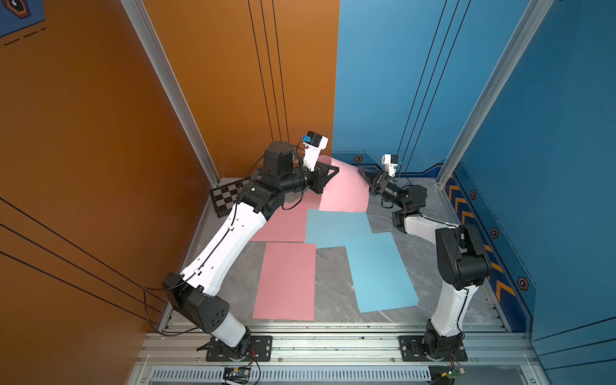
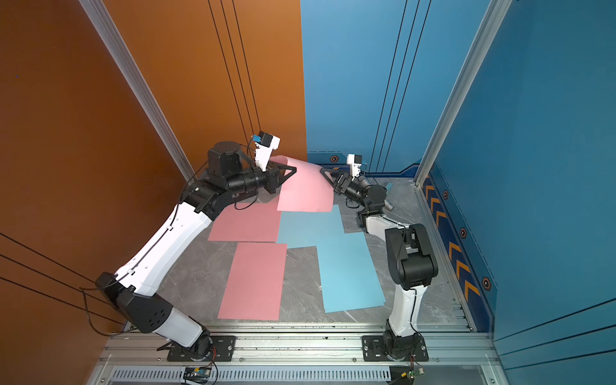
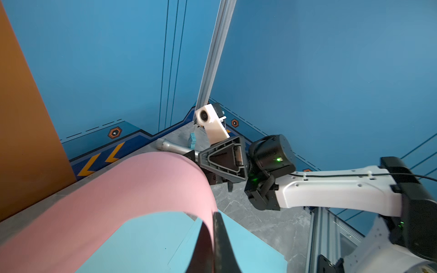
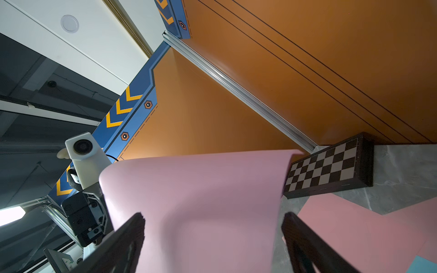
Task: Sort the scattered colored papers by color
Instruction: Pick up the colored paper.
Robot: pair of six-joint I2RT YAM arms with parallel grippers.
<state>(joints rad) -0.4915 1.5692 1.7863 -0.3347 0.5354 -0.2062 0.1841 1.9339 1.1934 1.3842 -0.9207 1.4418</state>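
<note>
The left hand (image 1: 331, 171) clamps an edge of a pink sheet (image 1: 345, 191), arched over the bench's (image 1: 333, 286) back; the right hand (image 1: 366, 176) gapes astride its other side. Light and floppy, it likely needs edge grips from both sides.

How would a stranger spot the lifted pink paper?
At the far end of the table, where the orange wall meets the blue wall, a pink paper rises. Unlike the flat pink sheets nearby, it arches up, pinched by the left gripper.
</note>
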